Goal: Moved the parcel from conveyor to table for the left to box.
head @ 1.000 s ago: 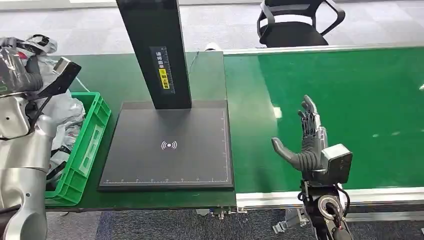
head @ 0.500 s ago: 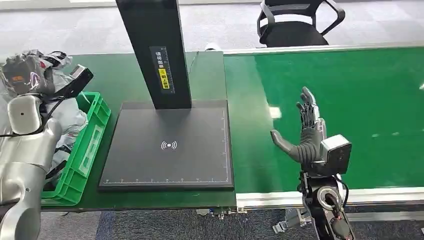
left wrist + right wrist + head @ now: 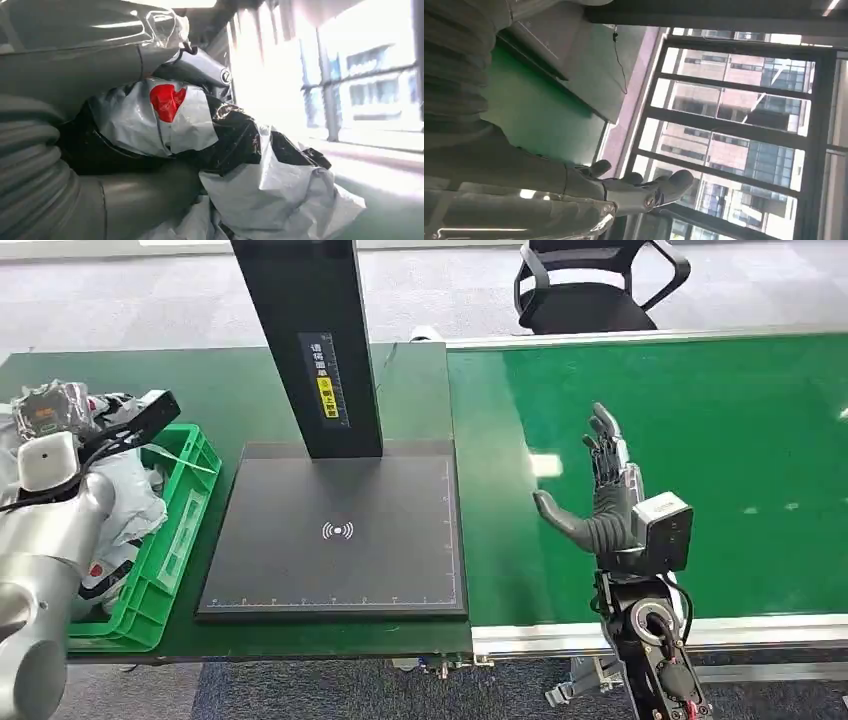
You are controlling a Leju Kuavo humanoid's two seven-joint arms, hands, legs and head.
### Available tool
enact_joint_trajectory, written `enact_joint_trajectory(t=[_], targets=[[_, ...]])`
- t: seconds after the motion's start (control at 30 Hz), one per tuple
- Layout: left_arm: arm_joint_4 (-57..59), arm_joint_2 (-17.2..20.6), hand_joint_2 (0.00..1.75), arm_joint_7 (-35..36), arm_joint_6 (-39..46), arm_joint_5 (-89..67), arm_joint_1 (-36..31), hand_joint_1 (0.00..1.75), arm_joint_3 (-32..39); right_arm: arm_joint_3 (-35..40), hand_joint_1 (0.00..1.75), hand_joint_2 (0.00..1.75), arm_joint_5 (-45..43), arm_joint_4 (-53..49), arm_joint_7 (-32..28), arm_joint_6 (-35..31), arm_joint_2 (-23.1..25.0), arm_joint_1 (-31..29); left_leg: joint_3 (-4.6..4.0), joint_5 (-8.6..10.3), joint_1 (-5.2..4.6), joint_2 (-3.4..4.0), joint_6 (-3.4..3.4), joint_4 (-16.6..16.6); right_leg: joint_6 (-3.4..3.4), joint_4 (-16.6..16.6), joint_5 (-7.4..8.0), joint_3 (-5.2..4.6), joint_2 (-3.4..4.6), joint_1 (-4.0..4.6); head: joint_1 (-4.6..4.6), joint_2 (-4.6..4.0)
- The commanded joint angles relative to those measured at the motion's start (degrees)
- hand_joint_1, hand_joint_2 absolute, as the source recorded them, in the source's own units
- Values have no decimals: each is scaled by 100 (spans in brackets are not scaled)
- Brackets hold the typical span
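In the head view I see my left hand (image 3: 45, 415) at the upper left of the frame, over the far end of the green crate (image 3: 180, 530). Its fingers (image 3: 150, 192) are closed around the parcel (image 3: 220, 145), a crumpled grey and black plastic mailer with a red mark. The left wrist view shows this close up: the thick grey thumb lies under the bag and another finger curves over it, so the bag is squeezed between them. The parcel (image 3: 50, 405) sits up in the hand, above the heap of other grey bags (image 3: 125, 495) that fills the crate.

The crate stands at the left edge of the dark green surface (image 3: 220, 390), just beside the black scanner plate (image 3: 340, 530). The plate has a white wireless symbol at its middle, and a black post (image 3: 305, 340) rises from its back edge with a yellow label on it.

My right hand (image 3: 605, 510) is at the lower right of centre in the head view, over the green conveyor belt (image 3: 720, 430). Its fingers (image 3: 605, 455) are stretched straight and apart, the thumb sticks out toward the scanner plate, and it holds nothing. In the right wrist view I see the same hand (image 3: 624, 190) with its fingers extended.

A black office chair (image 3: 590, 285) stands beyond the belt at the top of the frame.
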Motion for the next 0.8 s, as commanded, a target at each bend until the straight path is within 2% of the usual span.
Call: enact_joint_trajectory(t=[0.03,0.4,0.5,0.57,0.7,0.8], targets=[[1254,293,175,377,-1179,718,-286,175,921,45,0,175,78,348,117,90,142,-184,20,-1,1,12,17,-13,-22,-12,5,11,11,6,2,0],[1248,445,175,650,-944,999,138,175,1375,65,0,175,136,311,126,144,134,-165,22,-1,-5,19,11,-16,-15,-9,3,10,12,-1,0,0],[1174,282,175,-125,-316,2048,408,175,2375,64,0,175,140,188,124,145,90,-49,32,1,-8,15,13,-26,-16,-16,2,20,9,-4,0,0],[1112,185,175,-709,154,2353,591,175,2611,62,0,175,138,102,126,138,47,12,40,3,-9,15,15,-33,-17,-22,4,25,10,-5,0,0],[1113,74,175,-1581,174,3030,777,175,3093,122,0,175,109,145,116,180,-6,-43,30,5,-9,-2,15,-23,-16,-16,2,19,-6,-4,0,0],[1145,64,175,-1709,-103,3402,827,175,3341,184,0,175,105,297,105,198,39,-127,28,5,-10,0,13,-20,-13,-11,3,17,0,-7,2,0]])
